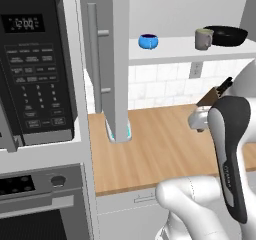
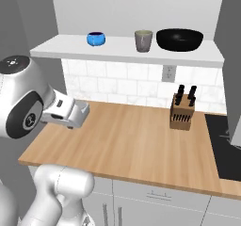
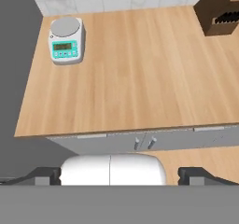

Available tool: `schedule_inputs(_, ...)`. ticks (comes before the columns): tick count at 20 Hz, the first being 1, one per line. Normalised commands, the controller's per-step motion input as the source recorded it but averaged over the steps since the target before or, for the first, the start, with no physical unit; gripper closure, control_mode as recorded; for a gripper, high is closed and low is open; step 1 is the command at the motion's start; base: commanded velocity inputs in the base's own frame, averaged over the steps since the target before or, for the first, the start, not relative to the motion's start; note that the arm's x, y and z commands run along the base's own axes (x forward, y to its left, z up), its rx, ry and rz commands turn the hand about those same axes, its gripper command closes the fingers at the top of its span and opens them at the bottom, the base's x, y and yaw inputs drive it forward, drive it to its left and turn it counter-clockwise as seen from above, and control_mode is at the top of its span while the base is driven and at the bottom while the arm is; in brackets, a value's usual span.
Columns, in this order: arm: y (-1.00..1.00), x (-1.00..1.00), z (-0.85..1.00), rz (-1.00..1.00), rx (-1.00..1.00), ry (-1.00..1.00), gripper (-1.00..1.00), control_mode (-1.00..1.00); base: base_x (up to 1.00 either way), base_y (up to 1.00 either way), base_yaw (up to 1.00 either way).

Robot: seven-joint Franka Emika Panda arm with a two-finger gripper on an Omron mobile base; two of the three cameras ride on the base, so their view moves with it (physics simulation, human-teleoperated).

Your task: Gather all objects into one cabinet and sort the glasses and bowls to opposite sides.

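The cabinet stands open, its tall grey door (image 1: 112, 59) with the bar handle swung out and its white shelf (image 2: 127, 51) bare to view. On that shelf a small blue bowl (image 2: 96, 38) sits at the left. A grey-olive mug (image 2: 143, 40) stands right of the middle, and a wide black bowl (image 2: 180, 39) lies just beside it on the right. My gripper (image 3: 119, 176) is open and holds nothing. It hangs in front of the wooden counter (image 2: 136, 135), well below the shelf, facing down.
A black microwave (image 1: 35, 64) and an oven (image 1: 35, 204) stand left of the door. A small digital scale (image 3: 67, 45) sits at the counter's back left corner. A knife block (image 2: 182, 108) stands at the back right, next to a black cooktop (image 2: 226, 145).
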Motion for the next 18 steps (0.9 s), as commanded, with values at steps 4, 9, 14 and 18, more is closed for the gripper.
schedule_inputs(4,0.00,-0.05,0.00,0.00,0.00,0.00,-1.00,1.00,-0.52,0.00,0.00)
schedule_inputs(9,0.00,0.00,0.00,0.00,0.00,0.00,-1.00,1.00,-1.00,0.00,0.00)
schedule_inputs(14,0.00,0.00,0.00,0.00,0.00,0.00,-1.00,1.00,-0.88,0.00,0.00)
schedule_inputs(18,0.00,0.00,0.00,0.00,0.00,0.00,-1.00,1.00,-0.62,0.00,0.00)
